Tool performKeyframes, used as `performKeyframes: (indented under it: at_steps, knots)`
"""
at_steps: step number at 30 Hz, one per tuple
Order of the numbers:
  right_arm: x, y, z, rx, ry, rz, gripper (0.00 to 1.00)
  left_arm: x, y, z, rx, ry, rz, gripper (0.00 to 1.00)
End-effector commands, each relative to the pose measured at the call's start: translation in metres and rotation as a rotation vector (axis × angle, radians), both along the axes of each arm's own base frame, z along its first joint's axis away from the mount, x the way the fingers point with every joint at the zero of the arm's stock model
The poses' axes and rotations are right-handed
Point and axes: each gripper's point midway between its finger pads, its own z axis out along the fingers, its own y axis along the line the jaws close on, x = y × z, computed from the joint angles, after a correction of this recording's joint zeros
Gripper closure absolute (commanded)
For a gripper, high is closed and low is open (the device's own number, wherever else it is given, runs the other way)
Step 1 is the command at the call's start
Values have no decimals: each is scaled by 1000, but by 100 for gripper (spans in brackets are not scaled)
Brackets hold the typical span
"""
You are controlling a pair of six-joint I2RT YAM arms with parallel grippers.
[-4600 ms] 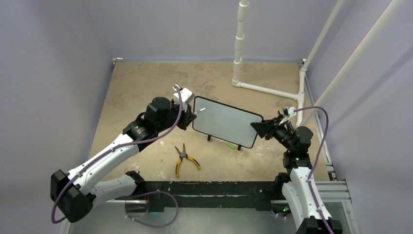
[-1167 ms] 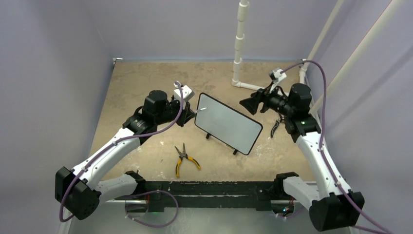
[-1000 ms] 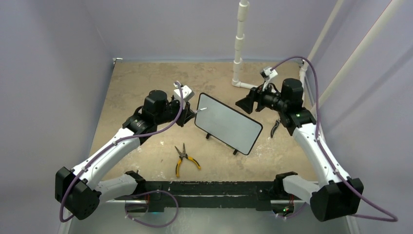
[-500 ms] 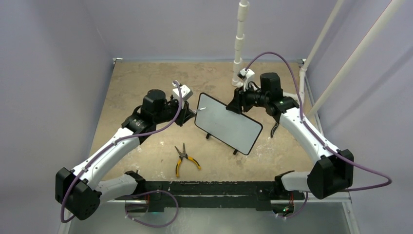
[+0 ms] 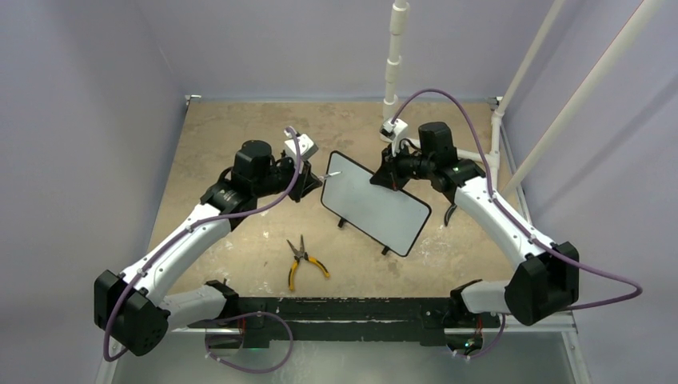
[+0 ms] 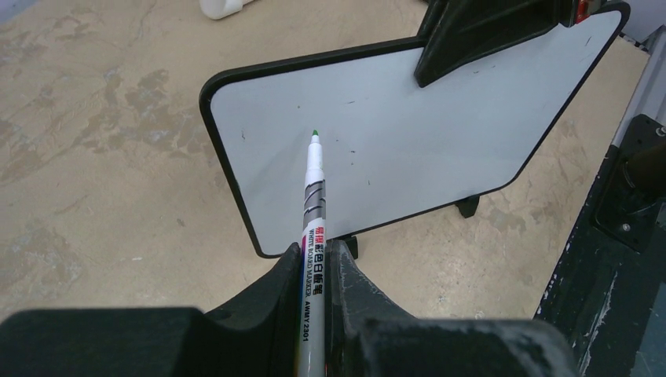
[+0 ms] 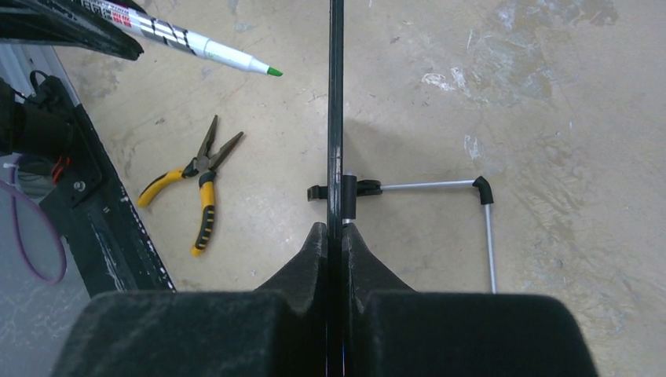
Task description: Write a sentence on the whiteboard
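The whiteboard (image 5: 376, 206) stands on its little feet mid-table, its face (image 6: 408, 133) turned to the left arm. My left gripper (image 6: 314, 253) is shut on a white marker (image 6: 314, 196). The marker's green tip hovers just in front of the board's upper left part; whether it touches I cannot tell. My right gripper (image 7: 335, 232) is shut on the board's top edge (image 7: 336, 118), seen edge-on, near its middle. No sentence is in view; the face carries only a few tiny specks.
Yellow-handled pliers (image 5: 302, 260) lie on the table in front of the board, nearer the arm bases. A white pipe frame (image 5: 392, 80) rises at the back. The board's wire stand (image 7: 487, 224) juts out behind it.
My right arm swung in from the right to the board's top edge and its jaws closed on that edge. The left gripper kept the marker near the board, barely shifting.
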Motion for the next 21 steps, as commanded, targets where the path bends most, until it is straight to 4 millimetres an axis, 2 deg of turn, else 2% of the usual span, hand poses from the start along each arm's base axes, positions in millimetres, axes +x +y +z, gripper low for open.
performKeyframes:
  at_steps: [1, 10, 21]
  knots:
    - [-3, -2, 22, -1, -115, 17, 100, 6, -9, 25, -17, -73, -64, 100]
    - [-14, -7, 44, 8, -199, 16, 100, 2, -11, 21, -2, -67, -101, 100]
    - [-22, -8, 22, 0, -123, 16, 100, 1, -15, 19, -7, -55, -127, 100]
